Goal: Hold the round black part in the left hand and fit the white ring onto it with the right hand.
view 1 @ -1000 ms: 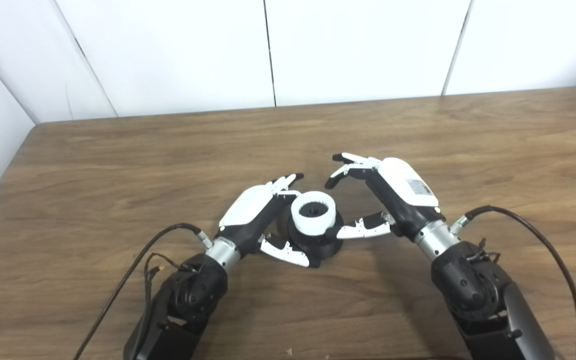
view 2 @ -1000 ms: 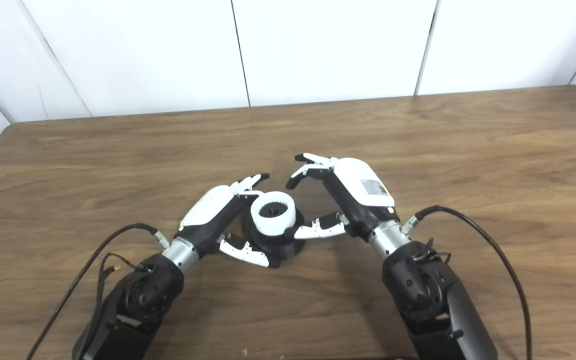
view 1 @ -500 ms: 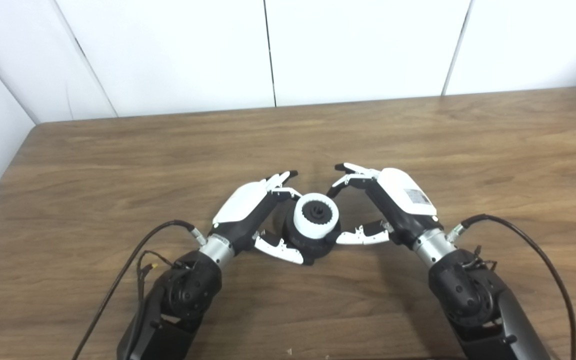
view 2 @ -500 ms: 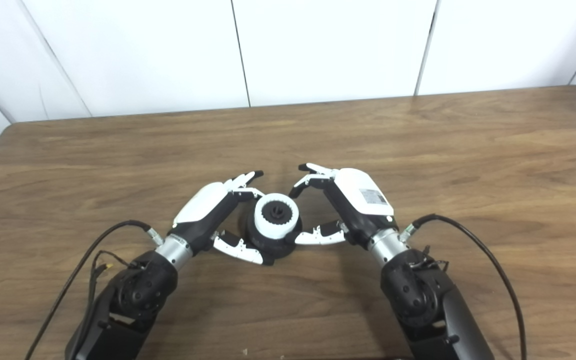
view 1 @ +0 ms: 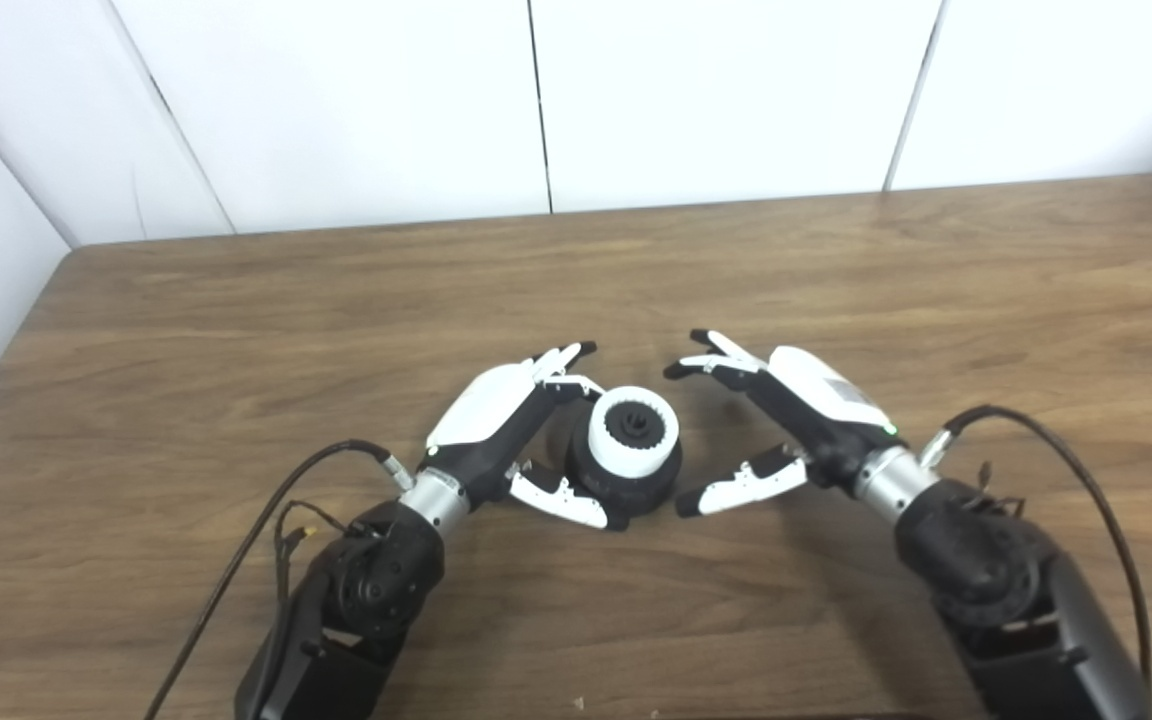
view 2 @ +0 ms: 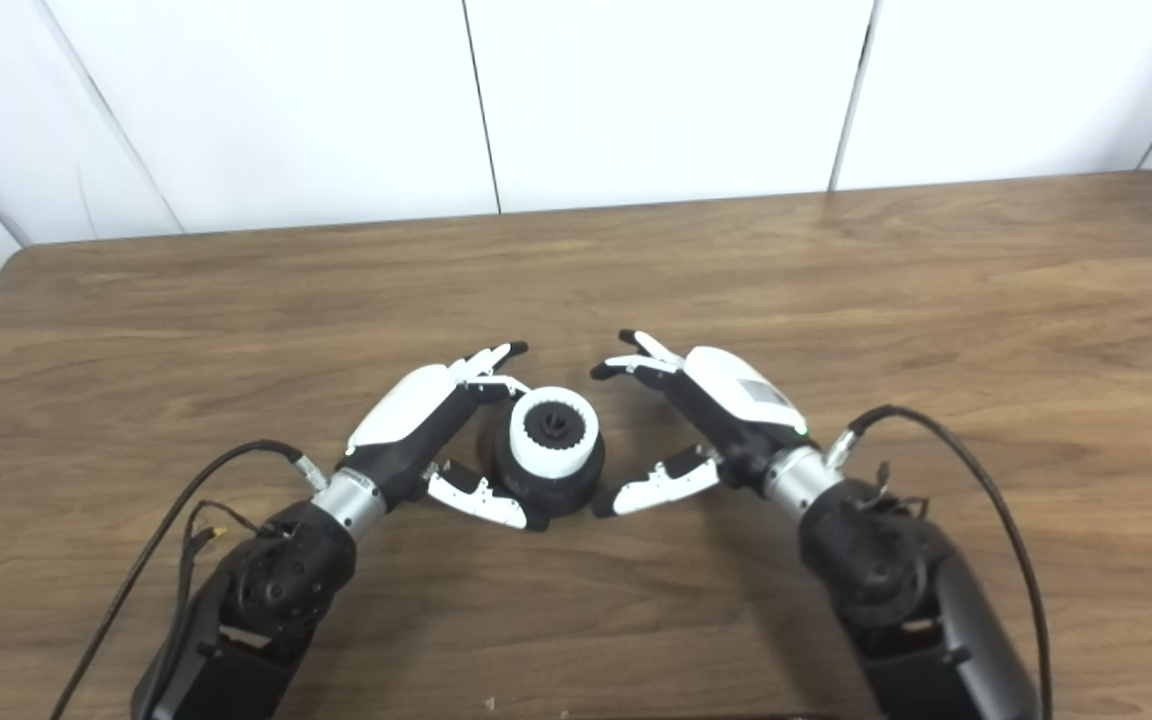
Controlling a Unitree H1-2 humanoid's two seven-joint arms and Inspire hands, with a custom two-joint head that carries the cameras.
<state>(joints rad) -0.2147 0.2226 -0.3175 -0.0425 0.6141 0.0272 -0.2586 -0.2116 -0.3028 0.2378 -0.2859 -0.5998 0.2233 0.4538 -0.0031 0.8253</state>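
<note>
The round black part (view 1: pixel 628 486) sits on the wooden table (view 1: pixel 236 320) near the front middle, tilted a little toward me. The white ring (view 1: pixel 633 432) sits on its top, with a black toothed hub showing through the middle. My left hand (view 1: pixel 498 415) is shut on the black part, fingers behind it and thumb at its front base. My right hand (view 1: pixel 798 405) is open and empty just right of the part, with a small gap between its fingers and the ring. The ring also shows in the right eye view (view 2: pixel 554 432).
A black cable (view 1: pixel 256 530) loops from my left forearm over the table. Another cable (view 1: pixel 1071 450) arcs from my right wrist. White wall panels stand behind the table's far edge. The table's left edge is near.
The right hand has let go of the white ring and drawn back to the right and lower. The left hand has pulled the black part slightly to the left and tilted it; the ring stays on it.
</note>
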